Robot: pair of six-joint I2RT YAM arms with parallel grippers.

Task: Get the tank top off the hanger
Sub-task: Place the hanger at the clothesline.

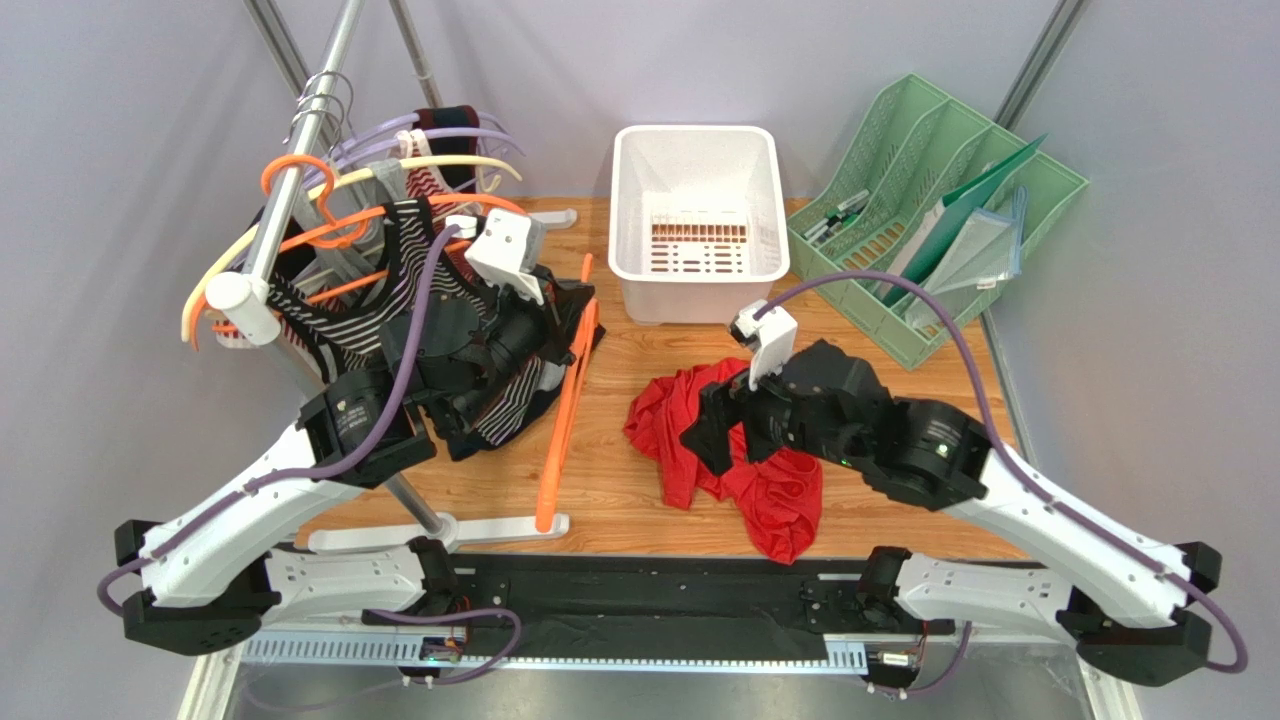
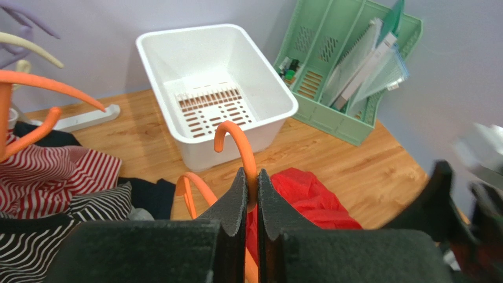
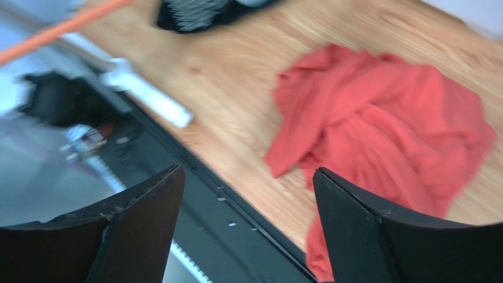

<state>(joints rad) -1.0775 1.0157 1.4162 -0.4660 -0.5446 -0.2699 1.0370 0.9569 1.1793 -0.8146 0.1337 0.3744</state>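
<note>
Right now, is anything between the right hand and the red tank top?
Nothing visible. The open right hand hangs over the red tank top on the table; the orange hanger sits aside, pinched in the left hand.

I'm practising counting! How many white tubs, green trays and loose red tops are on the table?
White tub: 1
Green tray: 1
Red top: 1
Total: 3

Soft red cloth tank top [image 1: 732, 450], glossy orange plastic hanger [image 2: 239, 150], matt wooden table [image 1: 631, 495]
</note>
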